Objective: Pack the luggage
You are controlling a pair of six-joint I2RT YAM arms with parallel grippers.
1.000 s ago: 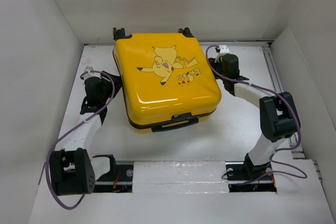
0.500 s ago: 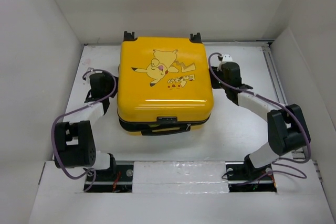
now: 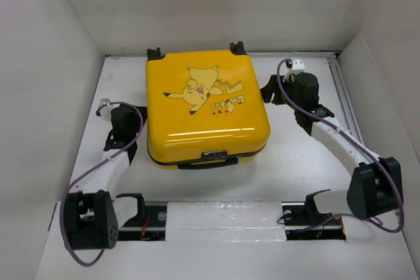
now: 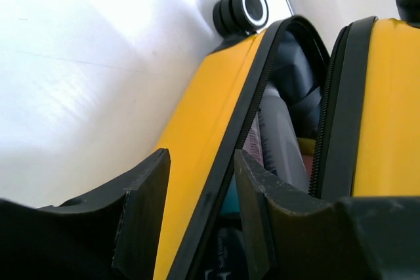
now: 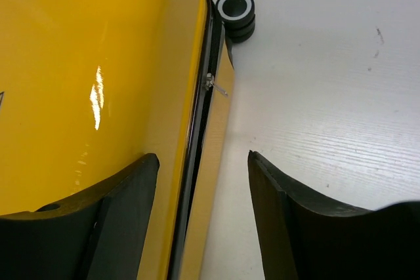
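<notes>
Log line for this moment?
luggage: lid nearly down, left seam gaping | left gripper: astride lower rim, grip unclear | right gripper: open, beside right seam

**ITEM:** luggage (image 3: 207, 113). Lg hard-shell suitcase, glossy yellow, Pikachu cartoon print on lid.

**POSE:** flat on white table (image 3: 295, 162), print side up, approx. mid-table, turned slightly off square. Black carry handle (image 3: 209, 161) on near edge. Black-and-white caster wheels (image 3: 154, 52) at far corners.

**COND:** not zipped.
- L side: the two shells gape apart, w/ black zipper band (image 4: 331, 116) along both rims and dark grey lining visible in the gap.
- R side: lid nearly down on base, thin seam only, sm. metal zip pull (image 5: 211, 82) sticking out at seam.
</notes>
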